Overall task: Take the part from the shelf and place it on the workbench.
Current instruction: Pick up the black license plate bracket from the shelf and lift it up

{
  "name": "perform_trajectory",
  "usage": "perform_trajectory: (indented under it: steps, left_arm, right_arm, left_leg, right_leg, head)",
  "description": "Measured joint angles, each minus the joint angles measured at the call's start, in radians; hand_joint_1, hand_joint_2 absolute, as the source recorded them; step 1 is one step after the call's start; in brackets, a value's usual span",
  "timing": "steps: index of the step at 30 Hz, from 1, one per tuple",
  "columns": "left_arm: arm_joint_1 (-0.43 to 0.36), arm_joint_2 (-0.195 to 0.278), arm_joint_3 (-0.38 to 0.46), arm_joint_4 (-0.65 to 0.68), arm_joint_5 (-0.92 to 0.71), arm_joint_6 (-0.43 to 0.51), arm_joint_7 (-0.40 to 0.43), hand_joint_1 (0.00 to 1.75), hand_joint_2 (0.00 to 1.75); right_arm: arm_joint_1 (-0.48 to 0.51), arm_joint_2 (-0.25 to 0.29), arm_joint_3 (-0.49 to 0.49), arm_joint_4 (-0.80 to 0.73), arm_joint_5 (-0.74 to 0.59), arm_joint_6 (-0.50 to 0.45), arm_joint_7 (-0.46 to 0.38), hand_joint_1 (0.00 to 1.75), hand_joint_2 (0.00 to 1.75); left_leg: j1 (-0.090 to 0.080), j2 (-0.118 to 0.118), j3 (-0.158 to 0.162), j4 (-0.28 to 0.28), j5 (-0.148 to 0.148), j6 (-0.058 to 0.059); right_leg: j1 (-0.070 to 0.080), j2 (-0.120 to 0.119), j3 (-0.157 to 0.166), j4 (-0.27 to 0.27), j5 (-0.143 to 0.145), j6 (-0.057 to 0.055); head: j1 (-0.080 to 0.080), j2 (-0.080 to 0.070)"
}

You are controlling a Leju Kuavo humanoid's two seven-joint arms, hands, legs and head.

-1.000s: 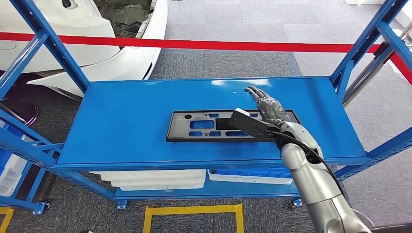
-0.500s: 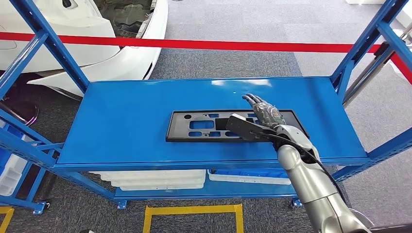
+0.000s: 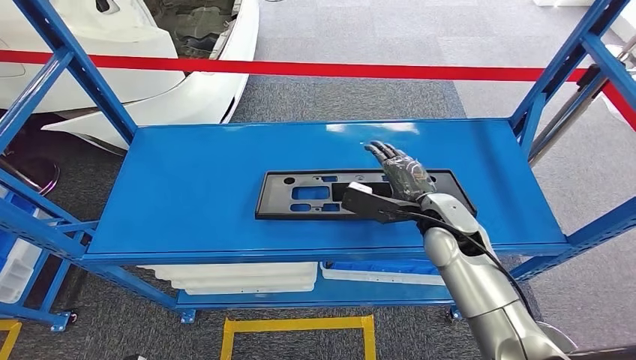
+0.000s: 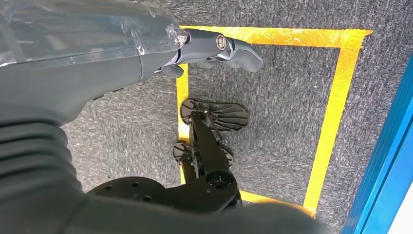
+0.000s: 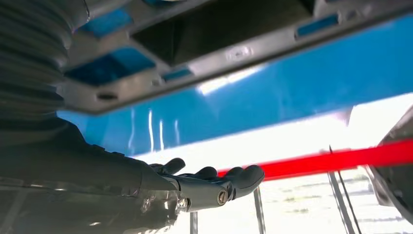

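Head view: right hand (image 3: 403, 169), fingers extended and spread, holding nothing, over black part (image 3: 315, 193) lying flat on blue shelf (image 3: 187, 187), toward 3 o'clock end.

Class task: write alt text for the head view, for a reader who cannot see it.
The right robot hand, fingers extended, is over a flat black part lying on a blue shelf. A red tape barrier crosses behind the shelf, with a white car body beyond it.
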Motion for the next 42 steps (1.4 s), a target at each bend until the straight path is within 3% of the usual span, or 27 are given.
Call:
perform_trajectory:
  steps: [13,18,31,42]
  left_arm:
    - [0.001,0.000,0.000,0.000,-0.003,0.000,0.005,0.00,0.00]
    - [0.001,0.000,0.000,0.000,-0.004,0.000,0.008,0.00,0.00]
    - [0.000,-0.002,0.000,0.000,-0.012,0.001,0.015,0.00,0.00]
    - [0.000,-0.003,0.000,0.000,-0.011,0.001,0.015,0.00,0.00]
  right_arm:
    - [-0.032,-0.022,-0.004,-0.182,0.063,0.033,0.028,0.00,1.75]
    - [-0.028,-0.025,-0.007,-0.218,0.008,0.111,0.028,0.00,1.75]
    - [0.081,0.067,0.051,-0.351,-0.201,0.134,0.135,0.00,1.75]
    - [0.102,0.086,0.082,-0.449,-0.274,0.161,0.189,0.00,1.75]
  left_leg:
    - [0.000,0.000,0.001,0.000,0.000,0.000]
    - [0.000,0.000,0.001,0.000,0.000,0.000]
    - [0.000,0.000,0.002,-0.001,0.000,0.000]
    - [0.000,0.000,0.002,-0.001,0.000,0.000]
  right_leg:
    - [0.000,0.000,0.001,0.000,0.000,0.000]
    - [0.000,0.000,0.001,0.000,0.000,0.000]
    - [0.000,0.000,0.002,0.000,-0.001,-0.001]
    - [0.000,0.000,0.002,0.000,-0.001,-0.001]
  head:
    - [0.000,0.000]
    - [0.000,0.000]
    - [-0.001,0.000]
    - [0.000,0.000]
